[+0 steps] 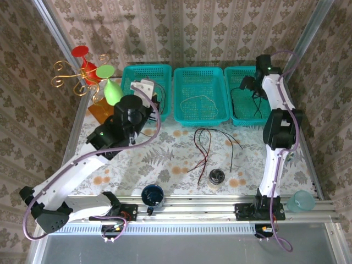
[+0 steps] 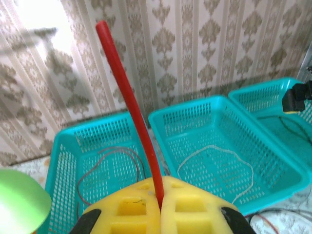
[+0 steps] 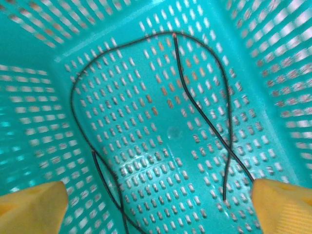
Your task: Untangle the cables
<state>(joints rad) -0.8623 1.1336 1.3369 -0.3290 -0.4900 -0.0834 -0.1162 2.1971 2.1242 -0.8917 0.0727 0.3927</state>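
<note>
In the left wrist view my left gripper (image 2: pixel 161 190) is shut on a red cable (image 2: pixel 127 97) that sticks up from between the yellow fingers, above the left teal basket (image 2: pixel 63 146). A dark red cable (image 2: pixel 105 163) lies in that basket. A white cable (image 2: pixel 219 156) lies in the middle basket (image 1: pixel 201 74). My right gripper (image 3: pixel 156 204) hangs open over the right basket (image 3: pixel 29 58), where a black cable (image 3: pixel 195 102) lies loose between its fingers, untouched. Dark red and black cables (image 1: pixel 206 146) are still crossed on the table in front of the baskets.
A gold wire stand with red and green pieces (image 1: pixel 82 71) sits at the back left, next to an orange holder. A dark blue cup (image 1: pixel 152 195), a small black jar (image 1: pixel 216 176) and a pale cup (image 1: pixel 300 201) stand near the front rail.
</note>
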